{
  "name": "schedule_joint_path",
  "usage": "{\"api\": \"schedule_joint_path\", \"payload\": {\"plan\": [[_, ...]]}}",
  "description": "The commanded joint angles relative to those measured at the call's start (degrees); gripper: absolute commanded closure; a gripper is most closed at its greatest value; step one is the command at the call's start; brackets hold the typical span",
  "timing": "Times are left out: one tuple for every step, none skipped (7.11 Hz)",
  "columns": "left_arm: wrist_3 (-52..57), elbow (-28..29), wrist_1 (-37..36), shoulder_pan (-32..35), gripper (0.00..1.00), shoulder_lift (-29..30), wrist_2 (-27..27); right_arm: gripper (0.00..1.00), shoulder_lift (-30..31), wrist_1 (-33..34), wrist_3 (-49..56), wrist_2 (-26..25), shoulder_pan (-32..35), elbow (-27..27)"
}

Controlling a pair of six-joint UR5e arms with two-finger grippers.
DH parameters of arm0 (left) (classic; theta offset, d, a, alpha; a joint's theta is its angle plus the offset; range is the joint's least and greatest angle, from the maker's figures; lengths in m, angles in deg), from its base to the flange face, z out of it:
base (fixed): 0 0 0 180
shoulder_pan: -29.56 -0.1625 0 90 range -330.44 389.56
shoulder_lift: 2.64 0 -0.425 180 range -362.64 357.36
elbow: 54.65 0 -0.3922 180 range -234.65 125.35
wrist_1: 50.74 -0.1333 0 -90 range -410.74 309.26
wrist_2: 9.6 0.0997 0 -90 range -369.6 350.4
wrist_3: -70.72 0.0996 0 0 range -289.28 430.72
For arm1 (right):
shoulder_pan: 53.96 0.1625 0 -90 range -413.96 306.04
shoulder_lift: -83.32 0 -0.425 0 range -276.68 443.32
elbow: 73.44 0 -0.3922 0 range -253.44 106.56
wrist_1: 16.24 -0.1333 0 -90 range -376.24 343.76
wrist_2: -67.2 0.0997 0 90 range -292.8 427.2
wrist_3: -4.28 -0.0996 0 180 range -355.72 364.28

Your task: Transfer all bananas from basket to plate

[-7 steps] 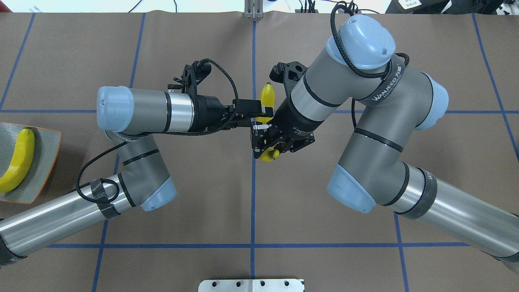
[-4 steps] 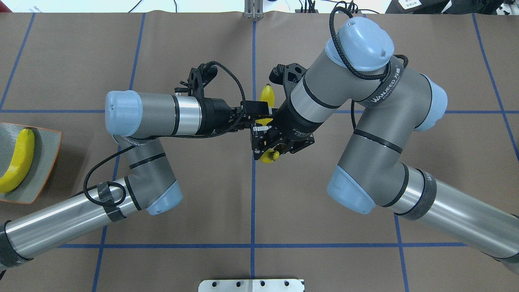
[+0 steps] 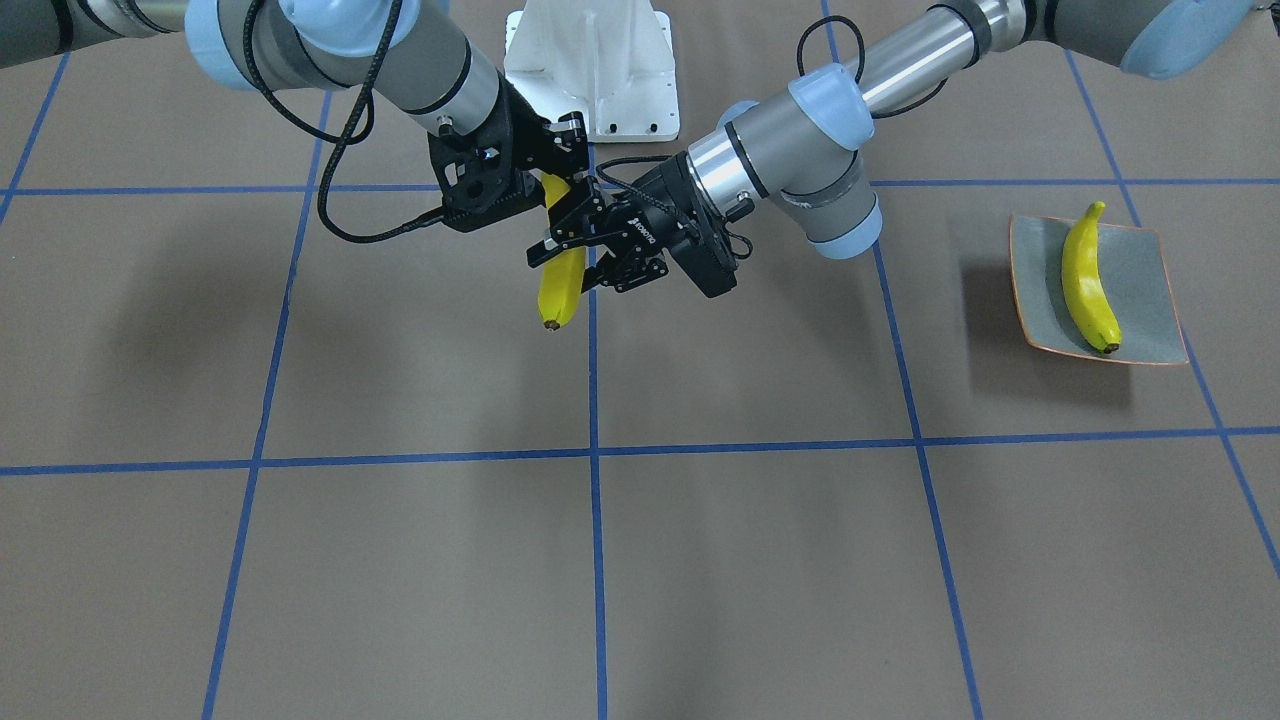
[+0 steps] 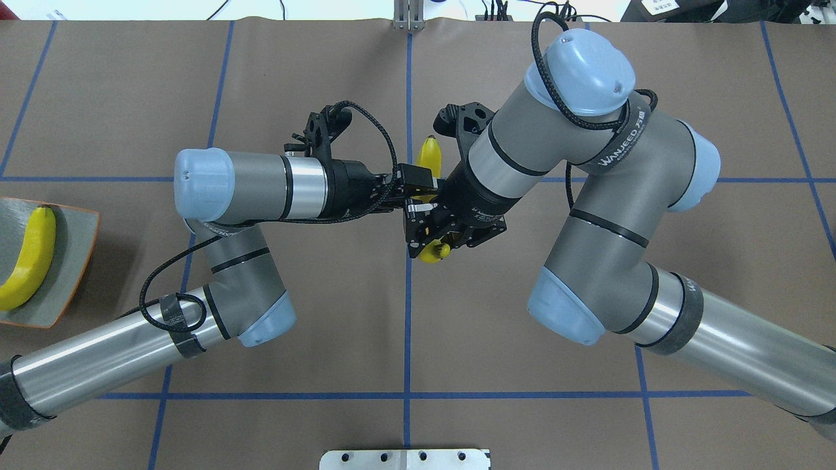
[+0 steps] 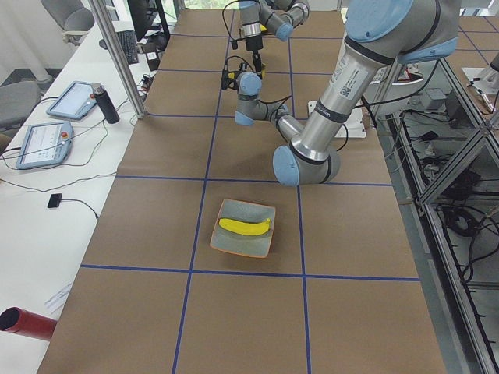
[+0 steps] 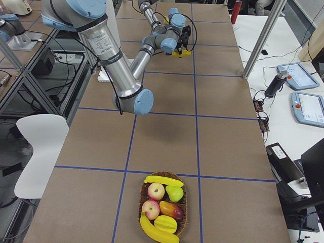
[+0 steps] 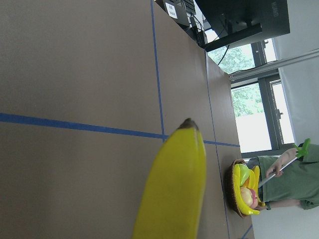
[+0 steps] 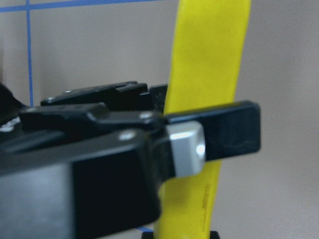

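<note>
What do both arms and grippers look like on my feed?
Both are grey tubes with silver sections and pale-blue joint caps. The right arm wears a grey strap printed WANJEED; the left arm has black tape bands. The left gripper and right gripper are black, each with a braided black cable.

Black jaws with a silver pad [image 8: 185, 148] cross the upright banana [image 8: 208, 64], seemingly touching it.

i'm looking into a robotics lab: a long table [image 5: 140, 234] papered brown and gridded with blue tape [image 4: 407, 326], teach pendants [image 5: 40, 144] on the side bench [image 5: 47, 195], aluminium posts [image 5: 118, 58], a monitor [image 7: 244, 17].
</note>
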Motion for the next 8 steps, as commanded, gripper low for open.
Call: {"api": "schedule_joint_path", "payload": {"plan": [[-0.1, 0.3, 0.0, 0.1, 1.0, -0.1, -0.2, 0.82, 0.2, -0.5, -0.5, 0.1, 0.0, 0.0], [-0.1, 0.3, 0.0, 0.1, 1.0, -0.1, -0.2, 0.16, 0.2, -0.5, -0.4, 0.0, 0.0, 0.1], [-0.1, 0.3, 0.1, 0.1, 1.0, 0.0, -0.2, 0.01, 0.2, -0.6, -1.2, 0.0, 0.0, 0.4], [-0.1, 0.3, 0.0, 0.1, 1.0, 0.0, -0.2, 0.0, 0.2, -0.6, -3.0, 0.0, 0.0, 0.4], [-0.2, 0.3, 0.0, 0.1, 1.0, -0.1, -0.2, 0.0, 0.2, -0.6, -3.3, 0.1, 0.0, 0.4], [-0.1, 0.5, 0.0, 0.1, 1.0, -0.1, -0.2, 0.0, 0.2, -0.6, -3.6, 0.1, 0.1, 0.4], [-0.1, 0.7, 0.0, 0.1, 1.0, -0.2, -0.2, 0.0, 0.1, -1.3, -5.0, 0.1, 0.4, -0.1], [0.0, 1.2, 0.0, 0.2, 1.0, -0.3, -0.3, 0.0, 0.2, -2.9, -5.1, 0.1, 1.4, -0.1]]}}
